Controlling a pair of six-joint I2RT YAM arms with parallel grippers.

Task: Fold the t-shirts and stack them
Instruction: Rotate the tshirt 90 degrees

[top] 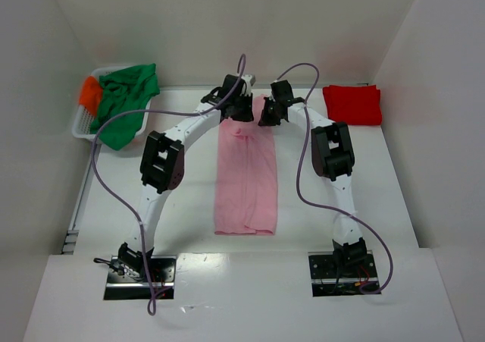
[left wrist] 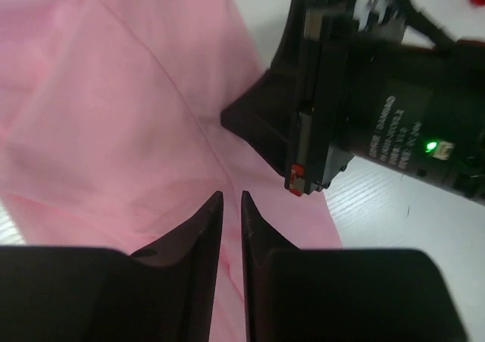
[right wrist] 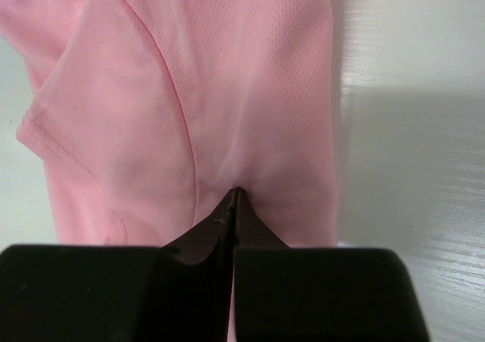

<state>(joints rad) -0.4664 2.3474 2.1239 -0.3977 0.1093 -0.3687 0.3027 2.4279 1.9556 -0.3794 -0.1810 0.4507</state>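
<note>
The light pink t-shirt lies as a long narrow strip down the middle of the white table. Both grippers are at its far end. My left gripper is held up over the cloth. Its jaws stand a narrow slit apart with nothing in the slit. My right gripper is shut and pinches the puckered pink cloth at its tip. The red t-shirt lies folded at the far right. The green t-shirt and the orange one lie heaped at the far left.
A white basket at the far left holds the green and orange shirts. The right arm's black wrist is close beside my left gripper. White walls enclose the table on three sides.
</note>
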